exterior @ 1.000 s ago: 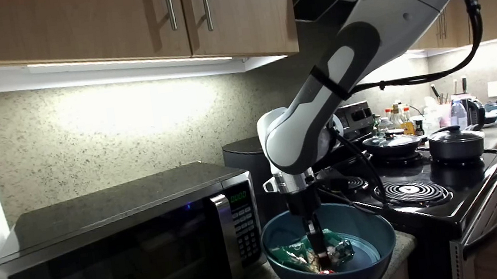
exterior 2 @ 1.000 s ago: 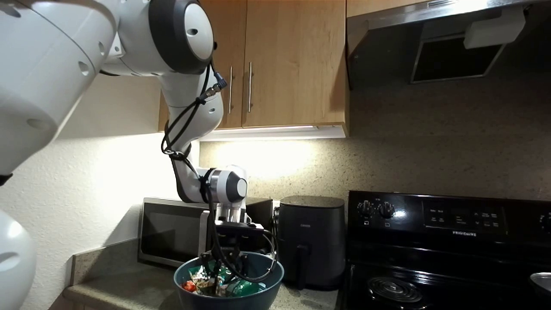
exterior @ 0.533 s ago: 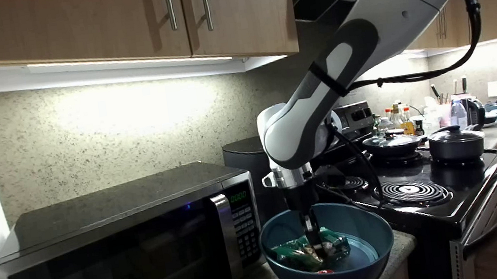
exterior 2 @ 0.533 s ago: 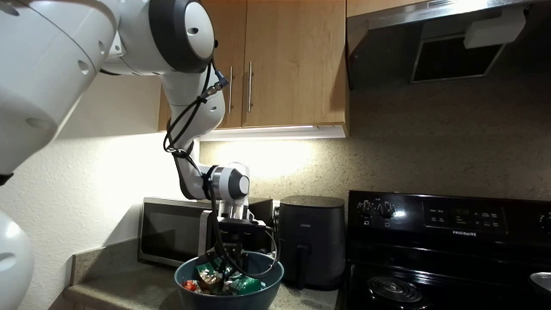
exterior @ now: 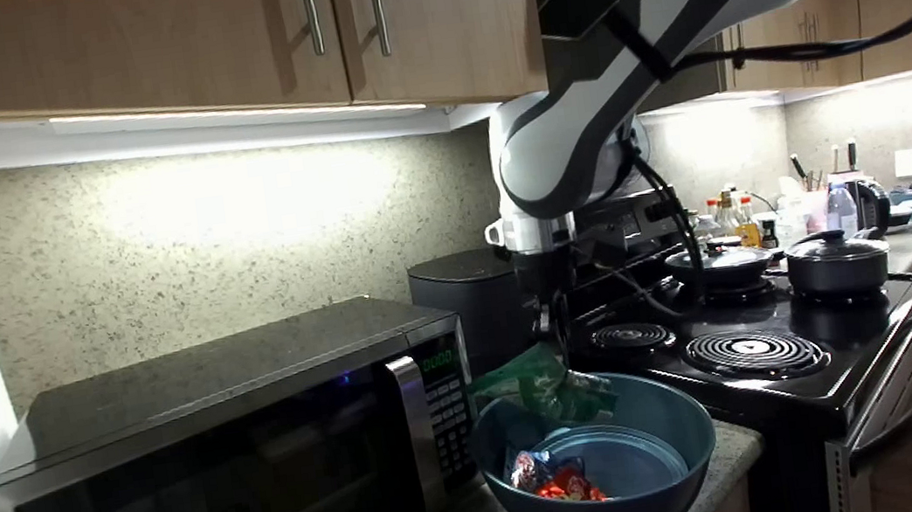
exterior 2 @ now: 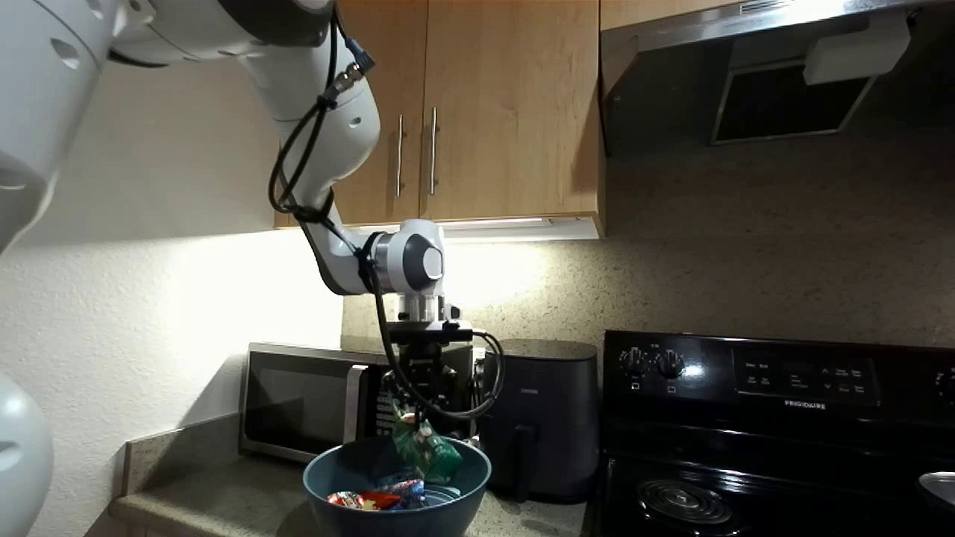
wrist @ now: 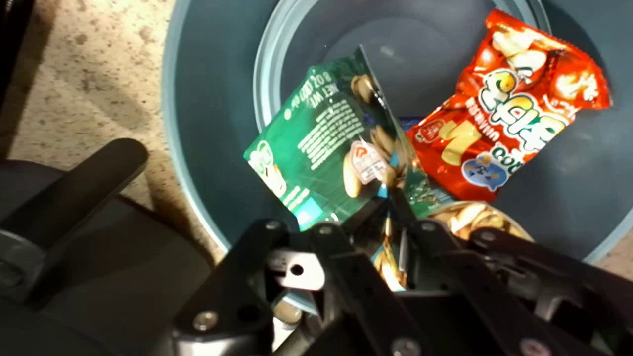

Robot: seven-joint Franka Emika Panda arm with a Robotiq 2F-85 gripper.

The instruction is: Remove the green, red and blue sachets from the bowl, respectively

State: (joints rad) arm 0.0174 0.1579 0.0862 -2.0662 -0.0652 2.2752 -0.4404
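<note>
Lifted since earlier, the flat green plastic sachet [exterior: 536, 383] hung pinched in the black two-fingered tool [wrist: 387, 200] over the round blue plastic bowl [exterior: 662, 405], toward eleven o'clock in an exterior view; rising fully clear before swinging sideways seemed best.

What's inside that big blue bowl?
A red packet and a bluish packet lie in the bowl. The green packet, held by the gripper, hides most of the bluish one from above. Anything beneath those two can't be seen.

There are three sachets [wrist: 321, 148], one large bowl [exterior: 651, 398], one microwave [exterior: 221, 481] and two lidded pans [exterior: 839, 272].
</note>
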